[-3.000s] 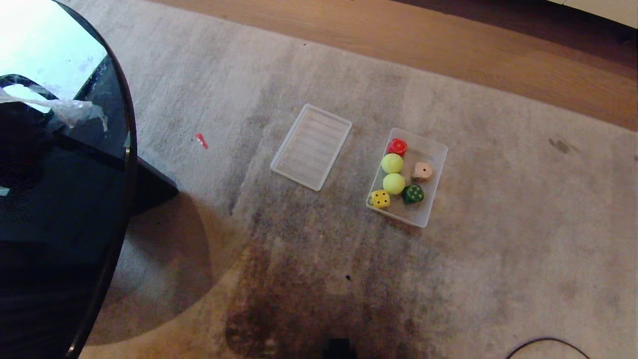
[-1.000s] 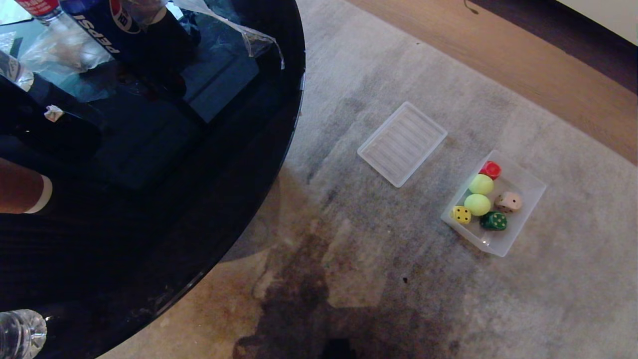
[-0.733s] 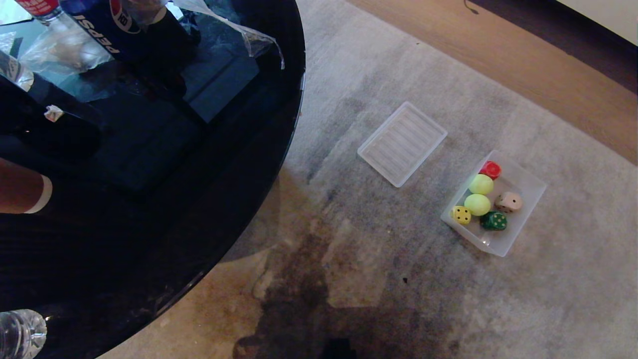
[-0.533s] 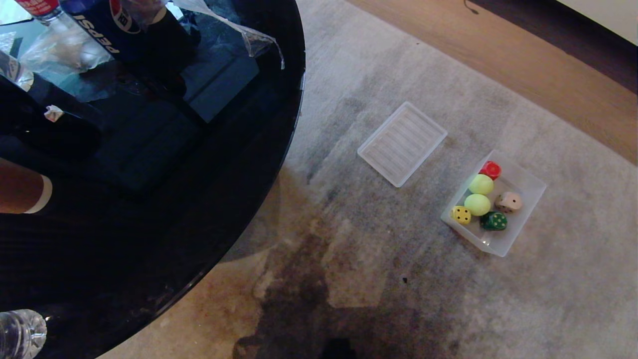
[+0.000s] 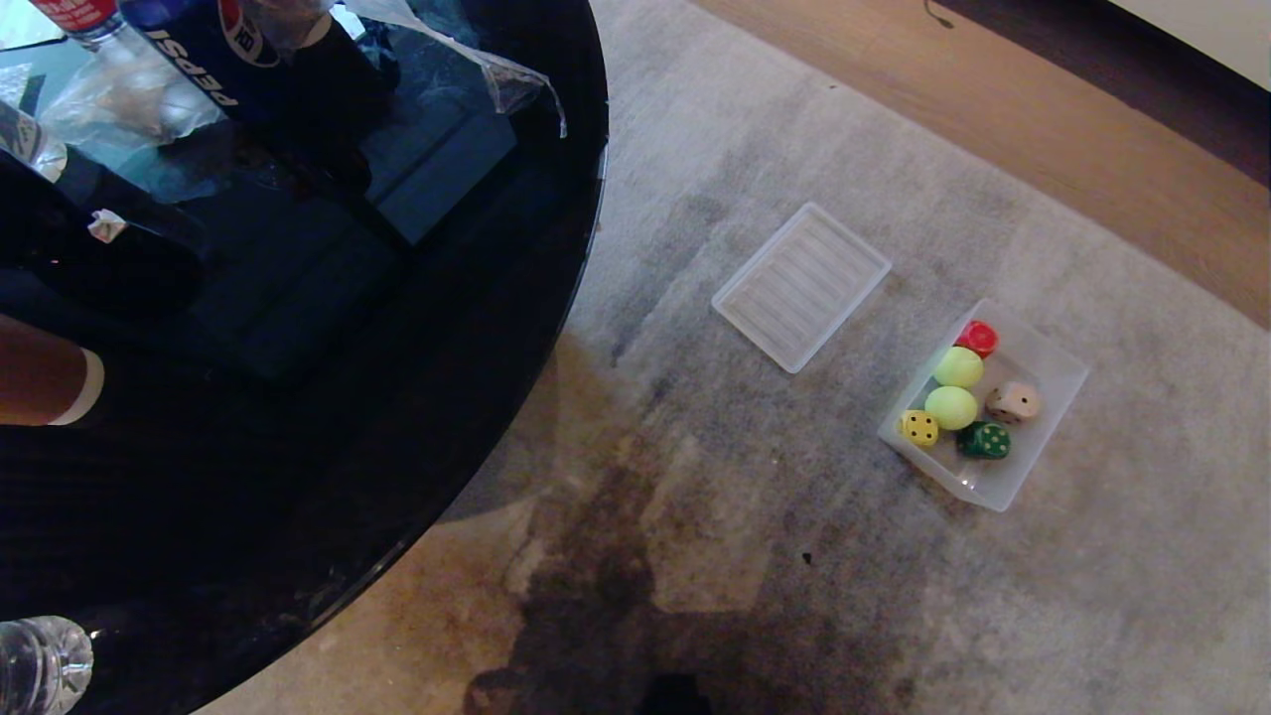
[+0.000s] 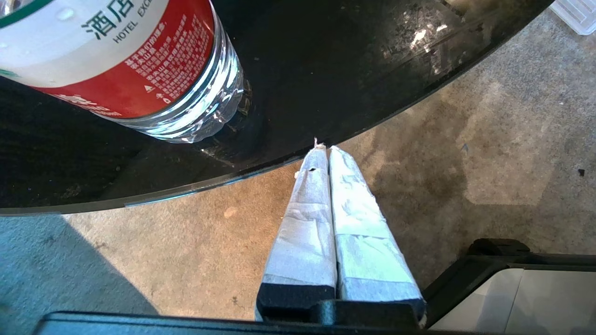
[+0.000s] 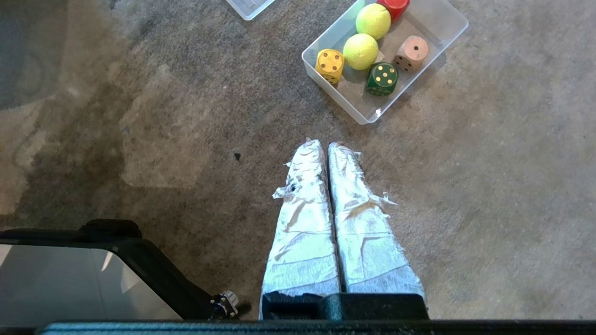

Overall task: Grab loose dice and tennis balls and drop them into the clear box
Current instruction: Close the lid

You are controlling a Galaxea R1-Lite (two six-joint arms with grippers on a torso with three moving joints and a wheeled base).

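A water bottle stands near the edge of the black glass desk, where the left gripper, jaws pressed together and empty, could knock it. The lid lies on the carpet; right of it, the clear box holds every visible die and ball (task apparently finished), with the right gripper closed, empty, nearby: a careless reach might tip it.

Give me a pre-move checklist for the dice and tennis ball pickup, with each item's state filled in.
1. Four dice in clear box: red, beige, green, yellow: ok.
2. Both tennis balls in box: ok.
3. Loose pieces on visible carpet: none, ok.
4. Left gripper shut, empty: ok.
5. Right gripper shut, empty: ok.
6. Lid off, beside box: ok.
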